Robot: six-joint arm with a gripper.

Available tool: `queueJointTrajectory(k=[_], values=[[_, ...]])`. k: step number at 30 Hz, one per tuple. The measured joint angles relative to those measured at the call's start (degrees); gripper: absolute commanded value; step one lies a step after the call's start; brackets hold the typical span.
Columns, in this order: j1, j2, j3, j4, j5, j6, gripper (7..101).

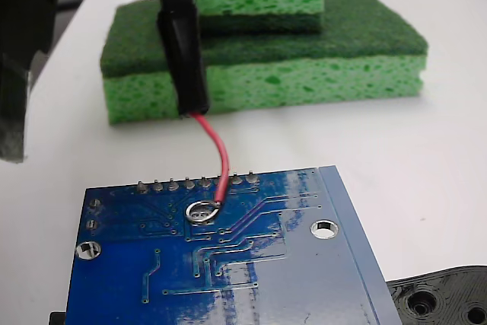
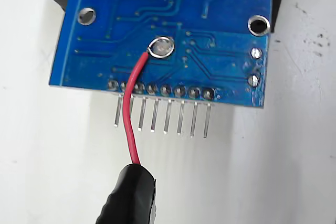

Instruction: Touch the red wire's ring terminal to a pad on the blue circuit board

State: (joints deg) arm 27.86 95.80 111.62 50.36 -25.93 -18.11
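Bright, even light; glare streaks the blue circuit board (image 1: pixel 251 264); the sponges (image 1: pixel 304 74) look soft.

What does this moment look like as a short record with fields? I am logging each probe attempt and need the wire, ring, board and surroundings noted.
wire: red wire curves down from a black sleeve onto the board
ring: ring terminal lies over the board's blue face, inside the row of solder bumps, not on one; contact unclear
board: blue circuit board, pins sticking out past one edge
behind board: two stacked green sponges
surface: white table
gripper: visible at the top left of the fixed view
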Motion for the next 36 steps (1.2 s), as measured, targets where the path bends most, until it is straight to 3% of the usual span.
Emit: queueJointTrajectory(k=[20,28,36], values=[[0.7,0.18,-0.79,0.88,-1.41,-1.05,100.3],[-2.29,11.43,0.0,0.62,-2.9,2.46,100.3],[-7.56,26.19,16.44,-8.96,1.32,9.05,100.3]])
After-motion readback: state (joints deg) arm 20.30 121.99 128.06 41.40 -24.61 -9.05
